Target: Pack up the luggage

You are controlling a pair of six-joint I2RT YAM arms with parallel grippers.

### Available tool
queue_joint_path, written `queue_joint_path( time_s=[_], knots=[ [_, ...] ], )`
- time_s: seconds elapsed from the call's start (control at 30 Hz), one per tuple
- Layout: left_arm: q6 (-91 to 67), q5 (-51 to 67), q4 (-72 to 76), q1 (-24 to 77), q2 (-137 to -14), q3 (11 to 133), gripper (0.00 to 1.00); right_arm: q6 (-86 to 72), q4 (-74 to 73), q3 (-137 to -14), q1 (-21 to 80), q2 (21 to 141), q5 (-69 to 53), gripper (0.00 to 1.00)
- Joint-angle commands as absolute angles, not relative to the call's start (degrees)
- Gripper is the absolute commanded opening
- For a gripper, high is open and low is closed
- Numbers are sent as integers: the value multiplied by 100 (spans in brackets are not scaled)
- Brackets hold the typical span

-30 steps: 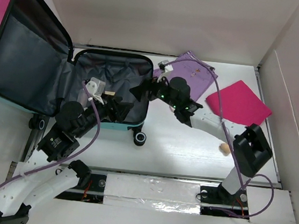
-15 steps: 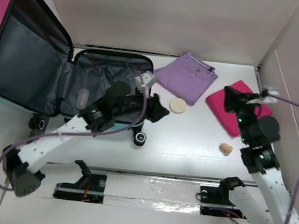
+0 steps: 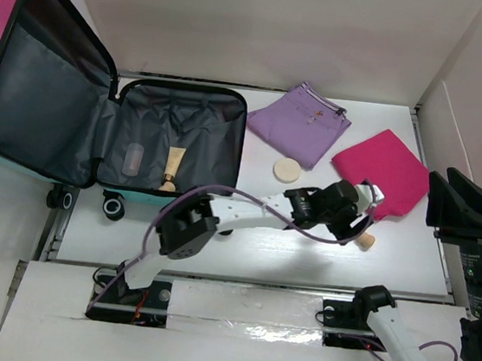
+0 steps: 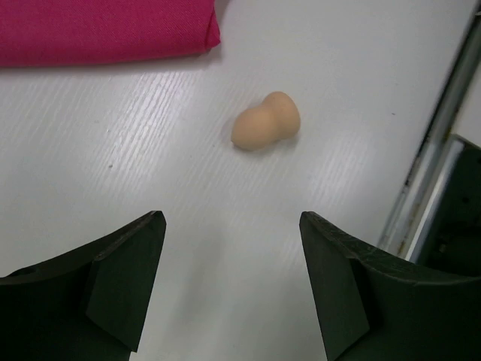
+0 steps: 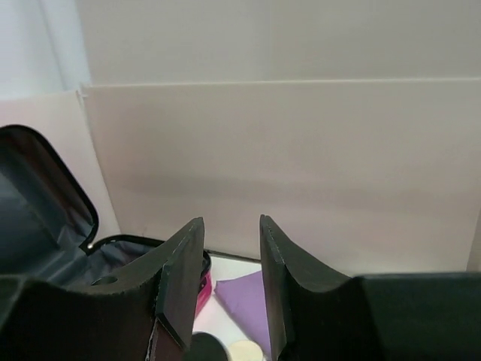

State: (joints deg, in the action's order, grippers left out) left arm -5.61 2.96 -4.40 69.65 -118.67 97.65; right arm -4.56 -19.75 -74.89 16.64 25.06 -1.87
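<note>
Luggage [image 3: 206, 146] lies open at the table's 10 o'clock, lid propped up, with a tube [image 3: 171, 169] and a clear bottle [image 3: 133, 160] on its grey lining. Left gripper [image 4: 231, 226] is over toward 3 o'clock, jaws spread and empty. Beige sponge [image 4: 265, 121] sits at their 12 o'clock, untouched. Right gripper [image 5: 231, 222] is raised at the far right, jaws slightly parted, holding nothing.

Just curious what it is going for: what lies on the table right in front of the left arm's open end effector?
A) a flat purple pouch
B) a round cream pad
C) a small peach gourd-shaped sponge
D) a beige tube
C: the left wrist view shows the small peach gourd-shaped sponge just ahead of the left end effector, near the folded magenta cloth.
</note>
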Motion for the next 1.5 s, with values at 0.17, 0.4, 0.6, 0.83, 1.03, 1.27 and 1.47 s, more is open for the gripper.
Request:
queue_joint_path(
  time_s=[0.17, 0.4, 0.6, 0.83, 1.03, 1.27, 1.47],
  knots=[
    [-167, 702, 316, 6935, -13138, 11240, 72, -70, -3356, -7594, 1723, 2636, -519, 42],
    [-185, 975, 369, 6935, -14289, 12198, 73, -131, -3498, -7366, 1723, 2672, -650, 41],
    [-176, 923, -201, 6820, -15187, 13262, 71, -185, -3340, -7110, 1723, 2724, -493, 41],
    [-132, 1265, -114, 6820, -15196, 12868, 56, -132, -3164, -6909, 1723, 2760, -106, 41],
    [-35, 1257, -53, 6820, -14994, 12429, 32, -106, -3146, -6838, 1723, 2856, -26, 41],
    [-26, 1134, 262, 6820, -14521, 11867, 0, -114, -3155, -6794, 1723, 2769, 202, 41],
    [-421, 1081, 1149, 6461, -13256, 10742, 0, -97, -3225, -6768, 1723, 2716, 237, 41]
  ],
)
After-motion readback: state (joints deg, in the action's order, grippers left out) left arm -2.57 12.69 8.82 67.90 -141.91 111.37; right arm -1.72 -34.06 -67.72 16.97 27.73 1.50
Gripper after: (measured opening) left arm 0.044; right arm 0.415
